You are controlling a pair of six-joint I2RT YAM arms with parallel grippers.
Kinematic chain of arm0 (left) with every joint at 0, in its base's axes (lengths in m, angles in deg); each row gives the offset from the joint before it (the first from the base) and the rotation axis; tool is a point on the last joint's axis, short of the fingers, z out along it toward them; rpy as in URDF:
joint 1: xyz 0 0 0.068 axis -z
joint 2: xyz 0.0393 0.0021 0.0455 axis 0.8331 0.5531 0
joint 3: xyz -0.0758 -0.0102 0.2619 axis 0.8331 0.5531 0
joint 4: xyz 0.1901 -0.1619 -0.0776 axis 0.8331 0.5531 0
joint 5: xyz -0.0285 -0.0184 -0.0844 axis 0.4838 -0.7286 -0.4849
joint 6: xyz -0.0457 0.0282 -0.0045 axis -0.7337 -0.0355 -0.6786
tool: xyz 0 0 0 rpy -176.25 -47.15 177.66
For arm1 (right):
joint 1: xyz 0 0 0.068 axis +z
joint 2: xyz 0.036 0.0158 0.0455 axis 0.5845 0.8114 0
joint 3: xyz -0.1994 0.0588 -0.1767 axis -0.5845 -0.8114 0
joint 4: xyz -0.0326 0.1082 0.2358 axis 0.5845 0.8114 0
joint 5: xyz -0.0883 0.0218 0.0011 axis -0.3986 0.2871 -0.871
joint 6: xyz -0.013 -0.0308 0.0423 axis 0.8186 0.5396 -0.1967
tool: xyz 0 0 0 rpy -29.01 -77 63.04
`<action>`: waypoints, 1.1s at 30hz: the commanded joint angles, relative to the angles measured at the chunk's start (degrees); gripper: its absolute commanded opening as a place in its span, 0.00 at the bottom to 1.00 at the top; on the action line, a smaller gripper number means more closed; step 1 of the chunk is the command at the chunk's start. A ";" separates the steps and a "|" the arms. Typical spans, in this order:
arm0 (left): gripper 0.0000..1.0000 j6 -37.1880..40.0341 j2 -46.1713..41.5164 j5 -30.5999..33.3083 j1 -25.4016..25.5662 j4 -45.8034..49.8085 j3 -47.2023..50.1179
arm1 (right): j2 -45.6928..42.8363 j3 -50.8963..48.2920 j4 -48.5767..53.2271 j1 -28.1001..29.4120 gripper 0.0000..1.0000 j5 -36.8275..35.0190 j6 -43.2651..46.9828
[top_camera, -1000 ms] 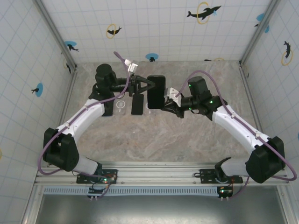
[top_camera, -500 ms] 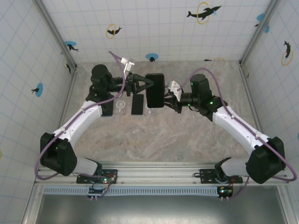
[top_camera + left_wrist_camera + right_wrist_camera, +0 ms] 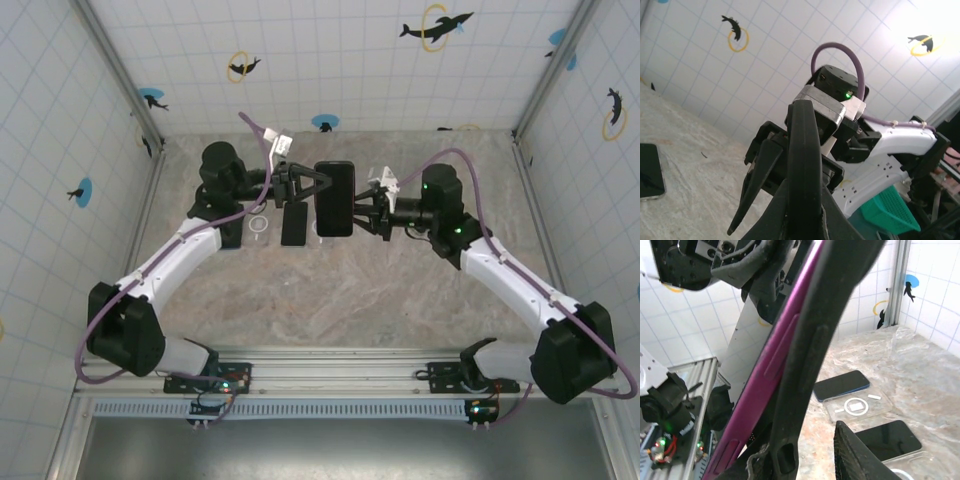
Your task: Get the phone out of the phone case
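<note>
The right gripper [image 3: 363, 212] has drawn back toward the right edge of the worktop [image 3: 330, 300] and its jaws have loosened. In the top view a second ago they were pressed against the right side of the phone [image 3: 335, 198]; now they sit just beside it. In the right wrist view one fingertip [image 3: 855, 455] stands clear of the dark rim of the phone case [image 3: 822, 320]. So these jaws are parted and hold nothing. The left gripper [image 3: 318, 186] has not let go: its jaws are closed on the phone's other side. They hold it up in the air, edge-on to its own camera, over the middle of the worktop near the far edge. Along the edge facing the right wrist, a purple strip runs beside the dark rim. I take this for the phone's side coming bare, though I cannot be sure. The phone is not yet free of the case, so the release reads as a re-grip and not a finish. Another dark phone [image 3: 293, 222] lies flat below.
</note>
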 commanded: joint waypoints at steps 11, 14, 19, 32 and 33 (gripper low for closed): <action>0.00 -31.57 -0.83 26.95 1.25 -14.99 8.98 | -0.10 -14.94 -50.84 0.05 0.32 -5.01 -53.05; 0.00 -33.63 -0.01 29.09 2.54 -15.11 8.52 | 0.79 -16.54 -56.55 1.01 0.32 -8.95 -60.27; 0.00 -35.45 1.24 30.36 3.22 -15.18 8.48 | 2.10 -18.20 -61.35 3.14 0.28 -13.93 -66.97; 0.12 -39.55 3.80 31.71 3.13 -14.54 8.94 | 3.03 -20.14 -63.04 4.49 0.08 -21.11 -74.00; 0.14 -39.97 3.97 31.82 3.17 -14.42 8.85 | 3.01 -20.50 -62.90 4.49 0.07 -21.89 -74.50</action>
